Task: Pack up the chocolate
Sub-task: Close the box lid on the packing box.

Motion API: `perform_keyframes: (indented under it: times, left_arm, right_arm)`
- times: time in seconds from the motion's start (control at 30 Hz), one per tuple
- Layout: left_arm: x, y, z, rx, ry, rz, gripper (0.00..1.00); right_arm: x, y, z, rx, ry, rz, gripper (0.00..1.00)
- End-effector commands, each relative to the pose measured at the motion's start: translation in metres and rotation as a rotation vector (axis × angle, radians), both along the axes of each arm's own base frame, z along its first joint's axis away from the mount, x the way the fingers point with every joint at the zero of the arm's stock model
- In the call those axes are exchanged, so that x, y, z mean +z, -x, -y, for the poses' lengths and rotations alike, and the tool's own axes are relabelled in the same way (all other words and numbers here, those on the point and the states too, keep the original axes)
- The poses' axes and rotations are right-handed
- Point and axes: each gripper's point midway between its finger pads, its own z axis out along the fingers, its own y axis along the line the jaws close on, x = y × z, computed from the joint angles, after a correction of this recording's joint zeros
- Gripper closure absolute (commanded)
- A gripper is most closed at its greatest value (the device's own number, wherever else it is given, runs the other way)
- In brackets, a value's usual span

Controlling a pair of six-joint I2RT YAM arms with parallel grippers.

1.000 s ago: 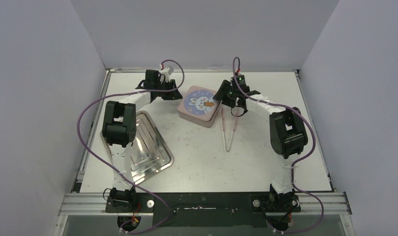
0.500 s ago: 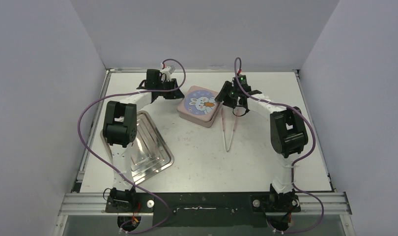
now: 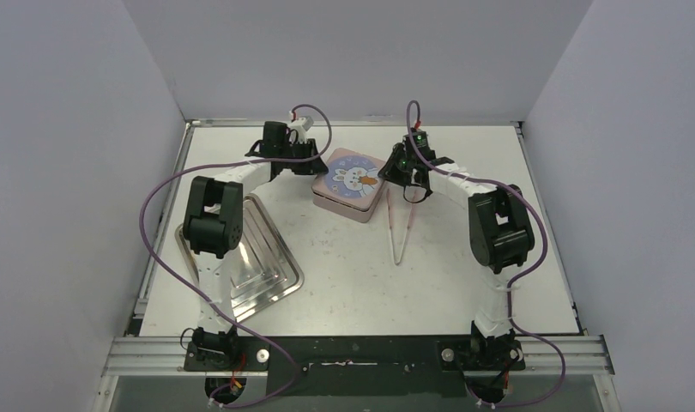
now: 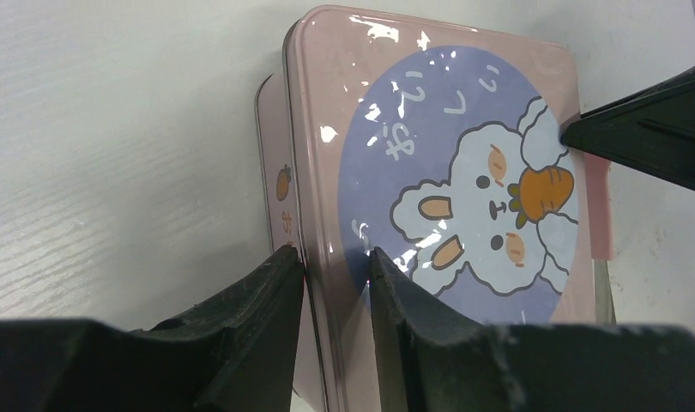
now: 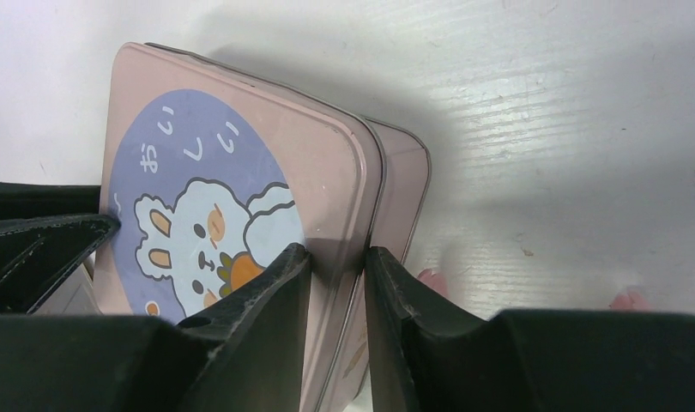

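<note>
Lid (image 4: 464, 172) glossy; tray (image 3: 275, 257) polished metal; left claw (image 4: 334, 257) matt

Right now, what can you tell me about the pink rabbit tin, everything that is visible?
The tin is square with rounded corners, pale pink, glossy like painted metal. Its lid carries a purple disc with a white rabbit holding an orange carrot and white Japanese script. The lid sits askew over the base, not seated. The left fingers pinch one lid edge, the right fingers the opposite one. It stands on the table, far middle.
</note>
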Motion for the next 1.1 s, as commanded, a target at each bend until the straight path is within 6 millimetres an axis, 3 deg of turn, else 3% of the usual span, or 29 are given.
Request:
perform_keyframes:
  times: [0.0, 0.07, 0.2, 0.33, 0.63, 0.83, 1.07]
  left_arm:
    - [0.007, -0.005, 0.005, -0.004, -0.031, 0.041, 0.69]
    - [0.000, -0.004, 0.000, 0.010, -0.062, 0.024, 0.75]
    - [-0.011, -0.001, -0.012, 0.036, -0.143, -0.019, 0.77]
    - [-0.015, 0.012, -0.018, 0.034, -0.188, -0.056, 0.75]
    - [-0.014, 0.030, -0.031, 0.050, -0.258, -0.102, 0.65]
    - [-0.033, 0.048, -0.044, 0.071, -0.303, -0.167, 0.62]
    - [-0.049, 0.072, -0.050, 0.113, -0.301, -0.195, 0.68]
  right_arm:
    - [-0.002, -0.004, 0.020, -0.047, 0.091, 0.030, 0.71]
    - [0.007, -0.005, 0.020, -0.044, 0.109, 0.065, 0.63]
    - [0.005, -0.004, 0.019, -0.036, 0.112, 0.062, 0.61]
    - [-0.011, 0.005, 0.017, -0.015, 0.103, 0.009, 0.61]
    - [-0.005, 0.017, 0.009, 0.058, 0.107, 0.038, 0.51]
    - [-0.002, 0.017, -0.005, 0.156, 0.103, 0.063, 0.56]
    - [-0.013, 0.025, -0.024, 0.207, 0.113, 0.041, 0.67]
